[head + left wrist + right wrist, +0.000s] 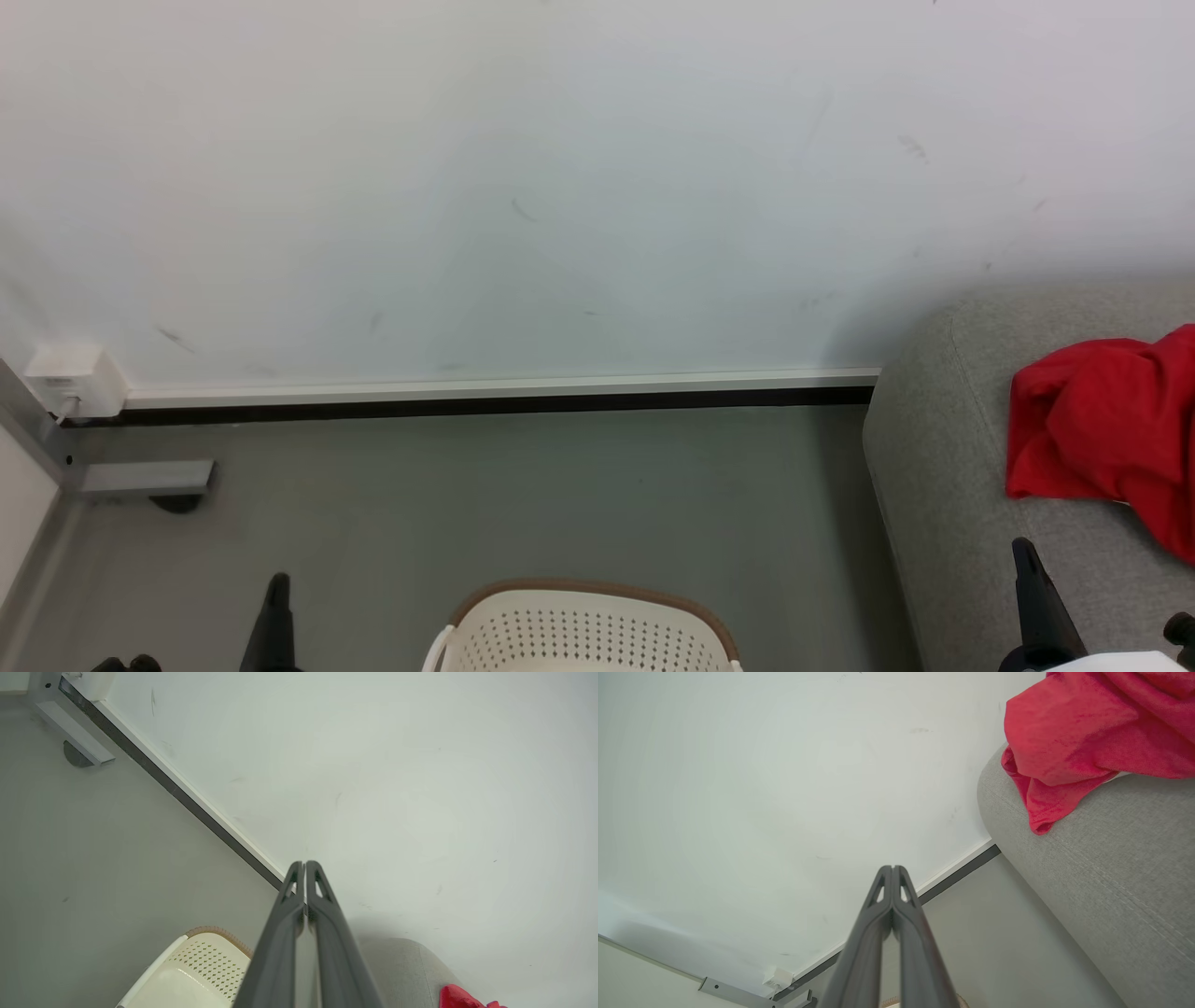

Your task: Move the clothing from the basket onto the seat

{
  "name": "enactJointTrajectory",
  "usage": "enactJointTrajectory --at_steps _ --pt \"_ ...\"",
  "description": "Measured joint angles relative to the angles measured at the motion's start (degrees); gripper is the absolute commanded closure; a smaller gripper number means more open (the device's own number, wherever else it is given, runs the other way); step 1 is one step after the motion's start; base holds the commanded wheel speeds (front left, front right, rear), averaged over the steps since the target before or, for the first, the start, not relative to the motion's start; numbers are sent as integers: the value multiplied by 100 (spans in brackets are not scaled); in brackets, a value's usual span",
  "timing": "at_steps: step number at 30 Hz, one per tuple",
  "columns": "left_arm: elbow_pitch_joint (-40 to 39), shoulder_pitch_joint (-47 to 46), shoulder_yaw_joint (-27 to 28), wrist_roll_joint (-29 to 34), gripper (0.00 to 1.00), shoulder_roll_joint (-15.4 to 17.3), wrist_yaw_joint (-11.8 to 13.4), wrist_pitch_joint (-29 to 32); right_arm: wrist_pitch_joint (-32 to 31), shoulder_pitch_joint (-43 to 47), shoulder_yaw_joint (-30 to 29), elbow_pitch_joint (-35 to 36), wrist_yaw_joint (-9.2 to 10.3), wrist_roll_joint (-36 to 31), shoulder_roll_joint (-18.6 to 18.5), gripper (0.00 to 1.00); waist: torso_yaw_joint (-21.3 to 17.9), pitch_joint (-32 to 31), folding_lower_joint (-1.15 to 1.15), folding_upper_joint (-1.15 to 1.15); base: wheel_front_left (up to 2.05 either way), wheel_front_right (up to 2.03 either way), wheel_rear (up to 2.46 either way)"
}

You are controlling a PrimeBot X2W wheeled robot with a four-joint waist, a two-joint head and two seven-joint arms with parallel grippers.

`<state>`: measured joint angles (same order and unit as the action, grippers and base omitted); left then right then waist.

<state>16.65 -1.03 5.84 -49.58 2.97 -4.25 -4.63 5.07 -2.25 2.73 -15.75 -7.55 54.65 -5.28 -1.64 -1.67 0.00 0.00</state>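
Clothing [1102,429] is lying on seat [943,485] at 3 o'clock; left gripper [304,864] and right gripper [893,868] jaws are sitting closed, empty.

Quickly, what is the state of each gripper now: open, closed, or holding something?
Left gripper: closed, holding nothing.
Right gripper: closed, holding nothing.

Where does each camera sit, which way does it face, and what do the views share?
Head: up top, facing forward and down at wall, floor, basket, sofa with clothing; left claw and right claw tips at bottom.
Left wrist: looks along the shut left claw at the wall; basket below.
Right wrist: looks along the shut right claw at the wall; sofa, clothing at right.
All three share wall, sofa, clothing.
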Motion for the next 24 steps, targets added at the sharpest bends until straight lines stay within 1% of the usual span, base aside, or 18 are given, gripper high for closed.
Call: enactJointTrajectory --at_steps 24 --pt "-73 -201 27 -1571 100 -7 -110 407 -401 -131 -303 52 0 1403 51 100 47 48 0 0 0 0 0"
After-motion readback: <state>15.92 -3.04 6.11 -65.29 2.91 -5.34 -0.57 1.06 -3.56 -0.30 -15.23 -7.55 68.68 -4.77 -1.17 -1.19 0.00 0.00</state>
